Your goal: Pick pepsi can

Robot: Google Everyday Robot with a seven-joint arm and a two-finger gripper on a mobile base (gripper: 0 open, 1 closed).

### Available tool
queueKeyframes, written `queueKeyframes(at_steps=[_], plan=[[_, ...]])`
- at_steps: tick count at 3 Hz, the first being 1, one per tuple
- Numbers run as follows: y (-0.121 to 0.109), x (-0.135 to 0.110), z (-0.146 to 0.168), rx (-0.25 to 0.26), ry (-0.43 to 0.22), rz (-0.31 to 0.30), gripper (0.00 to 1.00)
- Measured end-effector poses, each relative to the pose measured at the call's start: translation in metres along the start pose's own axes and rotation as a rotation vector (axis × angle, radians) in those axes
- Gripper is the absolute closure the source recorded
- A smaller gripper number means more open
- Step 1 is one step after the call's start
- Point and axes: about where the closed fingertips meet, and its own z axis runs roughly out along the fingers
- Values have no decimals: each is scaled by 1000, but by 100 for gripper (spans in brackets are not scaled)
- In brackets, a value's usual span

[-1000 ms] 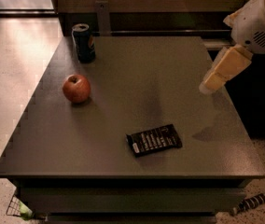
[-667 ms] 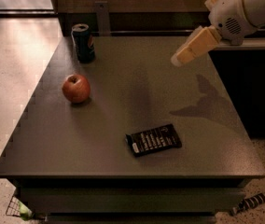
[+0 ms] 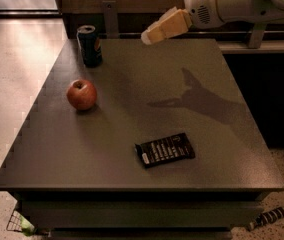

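The pepsi can [image 3: 90, 46] is a dark blue-black can with a silver top rim. It stands upright at the far left corner of the grey table [image 3: 132, 164]. My gripper [image 3: 154, 32] is on the white arm that reaches in from the upper right. It hangs above the far middle of the table, to the right of the can and well apart from it. Its tan fingers [image 3: 166, 26] point left towards the can. Nothing shows in the gripper.
A red apple [image 3: 81, 94] sits on the table's left side, in front of the can. A flat black snack packet [image 3: 165, 150] lies near the front middle. The arm's shadow [image 3: 197, 98] falls on the right half. A low dark wall runs behind the table.
The arm has swung left and towards the far edge, from over the table's right side to near the far middle, closer to the can. The objects have not moved.
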Motion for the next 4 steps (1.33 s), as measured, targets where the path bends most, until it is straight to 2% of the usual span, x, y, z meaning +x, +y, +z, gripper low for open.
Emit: queueKeyframes(at_steps=[1,2,3,4], plan=[[21,-17,43,-66,-71,41,0],[32,-19,74,-94,-113,90,0],[34,-19,78,-88,-112,88,0],[21,-17,119,-69,-149,68,0]])
